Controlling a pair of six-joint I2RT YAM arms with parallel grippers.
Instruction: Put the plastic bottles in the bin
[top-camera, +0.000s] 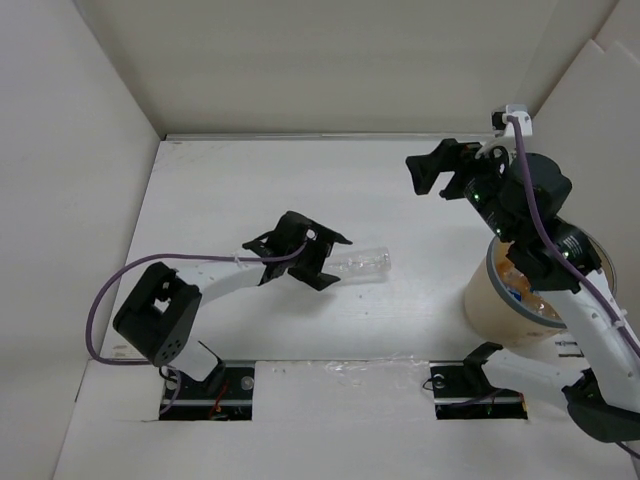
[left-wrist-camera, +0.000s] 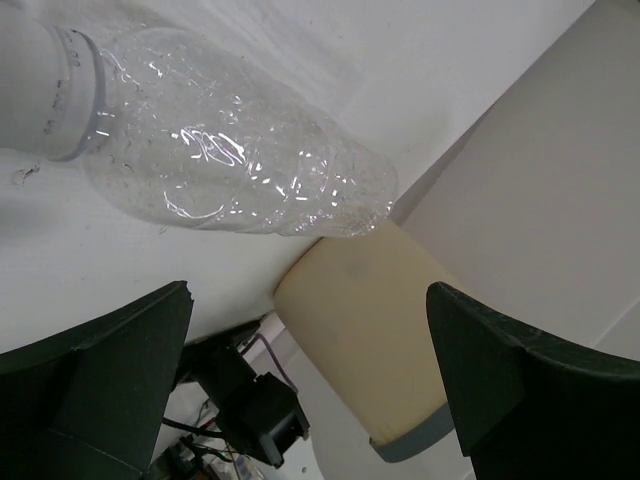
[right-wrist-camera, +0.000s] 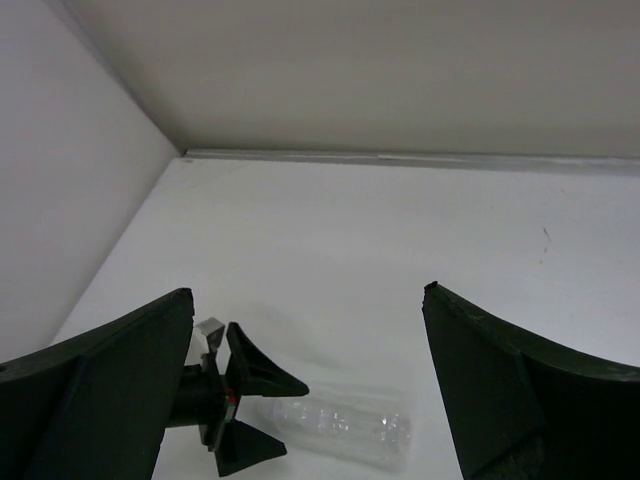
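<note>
Left arm lining up on a bottle lying on the table

The left gripper (top-camera: 331, 261) has its jaws spread wide and empty, with the clear bottle (top-camera: 364, 263) on its side near the table's middle, just ahead of the fingertips. A good grasp probably means advancing until the jaws straddle the body, then closing gently, since the thin plastic may crush or roll. The bin (top-camera: 488, 302) stands by the right edge. The right gripper (top-camera: 422, 176) hangs released to the left of it and further back.
</note>
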